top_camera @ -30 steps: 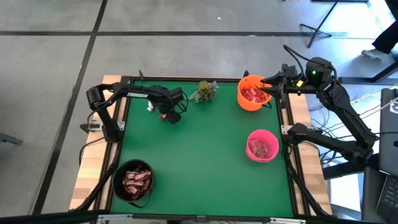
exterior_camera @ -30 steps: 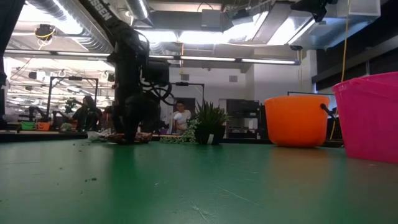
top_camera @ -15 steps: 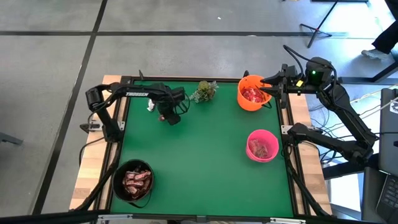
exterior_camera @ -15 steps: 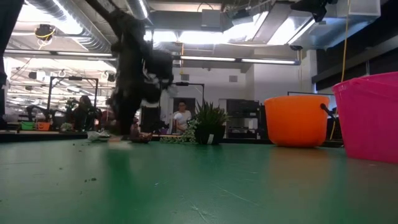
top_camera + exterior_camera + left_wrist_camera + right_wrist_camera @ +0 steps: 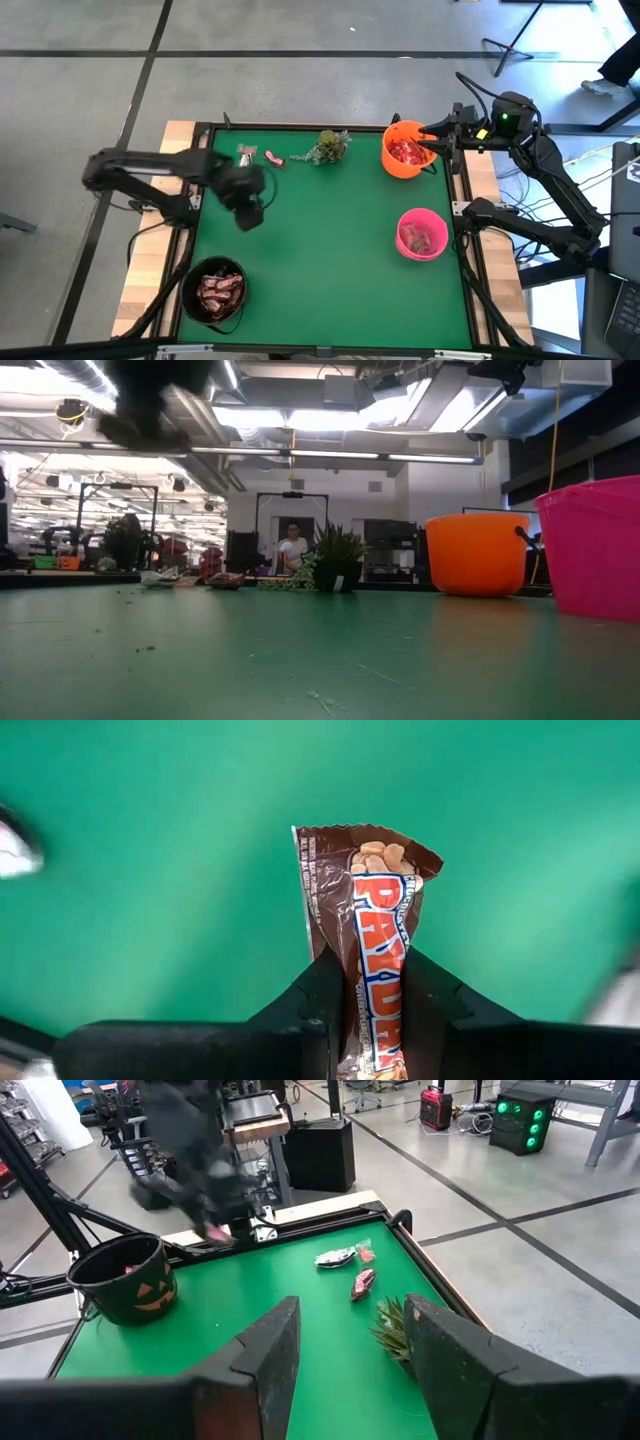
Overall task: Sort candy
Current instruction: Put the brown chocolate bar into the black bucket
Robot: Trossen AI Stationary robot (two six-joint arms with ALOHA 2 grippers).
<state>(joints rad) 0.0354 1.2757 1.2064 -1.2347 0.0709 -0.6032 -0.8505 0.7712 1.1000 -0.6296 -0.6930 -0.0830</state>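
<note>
Grey concrete floor (image 5: 300,60) around the desk, crossed by dark seam lines (image 5: 330,54). Desk (image 5: 330,240) has green top, light wooden edge (image 5: 140,290). Low view: open workshop room, ceiling strip lights (image 5: 330,420), exposed ducts (image 5: 90,390), white back wall with dark doorway (image 5: 290,530), person (image 5: 292,548) standing in it. Shelves and equipment on left (image 5: 80,540), dark cabinet (image 5: 390,545) mid-right. Right wrist view: black box (image 5: 315,1152) on floor, green-lit machine (image 5: 525,1115), red unit (image 5: 437,1107).
</note>
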